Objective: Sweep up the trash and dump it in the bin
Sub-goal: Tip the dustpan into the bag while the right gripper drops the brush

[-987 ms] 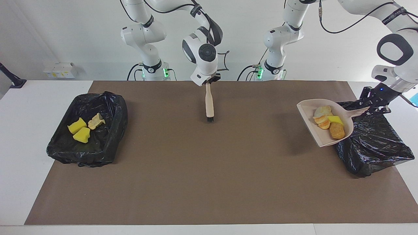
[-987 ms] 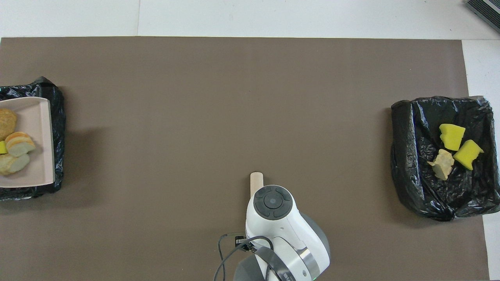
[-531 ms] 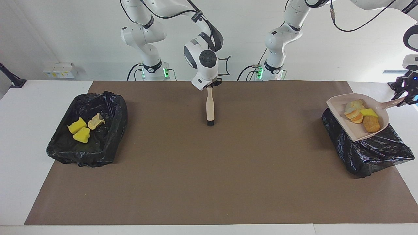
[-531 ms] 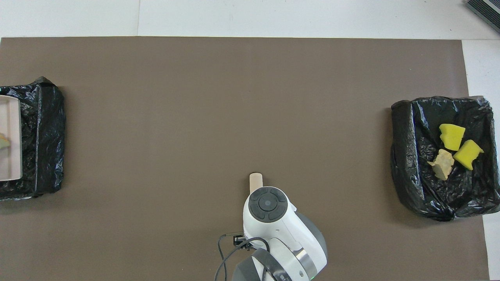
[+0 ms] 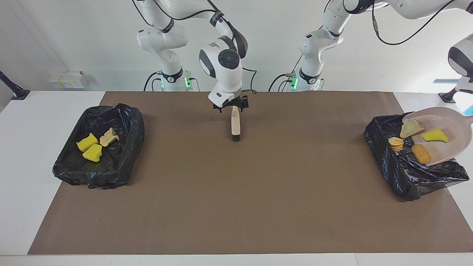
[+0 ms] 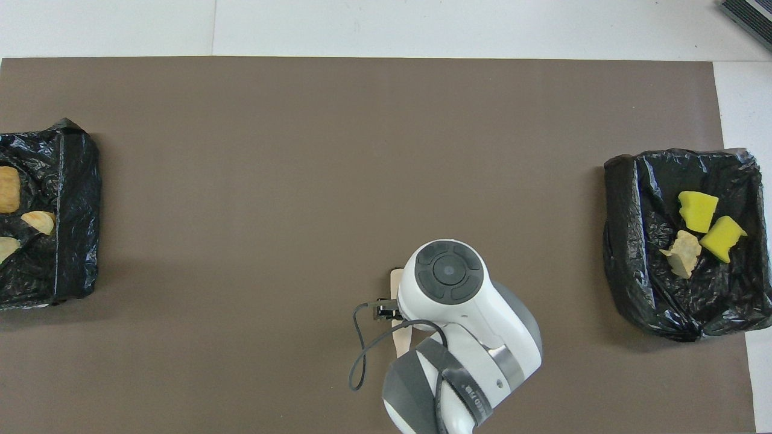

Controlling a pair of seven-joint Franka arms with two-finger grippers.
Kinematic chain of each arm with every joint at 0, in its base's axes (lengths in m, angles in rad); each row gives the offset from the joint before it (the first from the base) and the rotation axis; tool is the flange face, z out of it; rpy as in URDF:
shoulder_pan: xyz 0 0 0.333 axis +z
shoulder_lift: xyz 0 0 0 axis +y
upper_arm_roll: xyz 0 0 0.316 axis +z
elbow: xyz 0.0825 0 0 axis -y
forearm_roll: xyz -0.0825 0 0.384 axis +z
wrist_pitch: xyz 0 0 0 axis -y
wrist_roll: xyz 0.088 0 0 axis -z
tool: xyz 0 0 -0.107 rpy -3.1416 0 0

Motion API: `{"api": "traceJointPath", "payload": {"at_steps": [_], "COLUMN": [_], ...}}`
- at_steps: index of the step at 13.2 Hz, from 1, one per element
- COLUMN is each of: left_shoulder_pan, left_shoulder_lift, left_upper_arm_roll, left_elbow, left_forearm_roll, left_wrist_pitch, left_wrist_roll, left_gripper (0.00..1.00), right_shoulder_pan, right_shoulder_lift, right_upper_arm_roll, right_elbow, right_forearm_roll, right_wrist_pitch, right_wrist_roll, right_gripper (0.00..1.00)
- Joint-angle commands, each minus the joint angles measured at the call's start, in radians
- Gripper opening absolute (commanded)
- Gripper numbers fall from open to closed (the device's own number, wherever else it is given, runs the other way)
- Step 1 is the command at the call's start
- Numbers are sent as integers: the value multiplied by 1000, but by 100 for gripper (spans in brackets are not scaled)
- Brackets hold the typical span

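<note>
The beige dustpan [image 5: 453,147] hangs tilted over the black-lined bin [image 5: 414,177] at the left arm's end, its handle running out of view toward my left gripper, which is hidden. A yellow chunk [image 5: 435,135] and a tan chunk [image 5: 410,128] of trash lie on the pan. An orange round piece [image 5: 396,143] and an orange-brown piece [image 5: 421,154] are at the bin's bag. From overhead, three pieces [image 6: 39,222] lie in that bin [image 6: 66,199]. My right gripper [image 5: 231,105] stands open just over the handle end of the brush [image 5: 235,127], which lies on the mat.
A second black-lined bin [image 5: 122,162] at the right arm's end holds two yellow chunks [image 5: 92,152] and a tan one [image 5: 109,136]; overhead it shows as the bin [image 6: 627,241]. The brown mat [image 5: 236,199] covers most of the table.
The left arm carried the dustpan over its bin and tipped it, and the trash is sliding out. The right gripper opened and let go of the brush.
</note>
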Motion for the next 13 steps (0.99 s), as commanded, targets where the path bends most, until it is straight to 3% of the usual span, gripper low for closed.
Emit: {"api": "traceJointPath", "payload": {"at_steps": [1,4,7,9,11,13], "left_shoulder_pan": [-34,-39,-39,-75,-103,-126], "left_shoulder_lift": [-15,-24,-55,-75,-87,-102], "left_upper_arm_roll": [10,9,1,-2,-2,-2], "left_elbow": [-12,-9,-1,-1,0,0], "left_forearm_roll": [142,309,350,328,240,77], "left_wrist_pitch": [9,23,39,33,23,-8], "left_wrist_roll": [-14,-19,-19,-23,-26,-26], "left_gripper": [0,0,0,0,0,0], "right_shoulder_pan": [-62,-90,-140,-84,7,-42], "right_shoulder_lift": [14,12,8,5,-32,-78], "right_upper_arm_roll": [12,10,-4,-127,-336,-380], "right_elbow": [79,117,177,231,266,274], "right_forearm_roll": [-79,-133,-203,-211,-197,-197], "right_wrist_pitch": [2,0,-40,-89,-93,-119], "right_wrist_roll": [-1,-6,-64,-130,-190,-356], "right_gripper": [100,100,100,100,100,100]}}
